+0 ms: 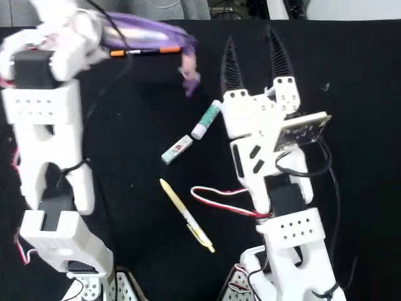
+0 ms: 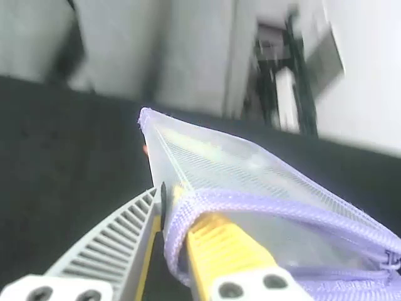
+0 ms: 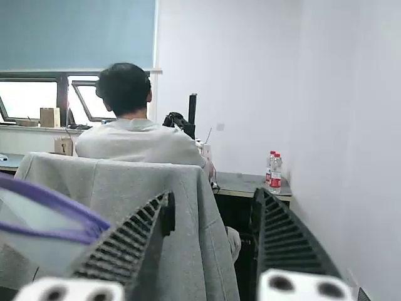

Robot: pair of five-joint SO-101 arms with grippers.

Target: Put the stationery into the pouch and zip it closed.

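Purple mesh pouch (image 1: 156,31) clamped in my left pincer (image 2: 172,204) | right pincer (image 1: 254,63) spread, empty | glue stick (image 1: 207,120) short of pouch, long axis slanting toward right pincer, just beside right pincer | right arm nearer

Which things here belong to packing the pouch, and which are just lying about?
Job: purple mesh pouch, held by left end effector; glue stick; small eraser; yellow pen; orange-ended pen at the pouch.
Lying about: red-and-white cable; grey jacket on chair; water bottles.

Black table (image 1: 128,210), grey draped cloth (image 3: 113,182), two bottles (image 3: 274,172) on a desk (image 3: 247,185) beyond
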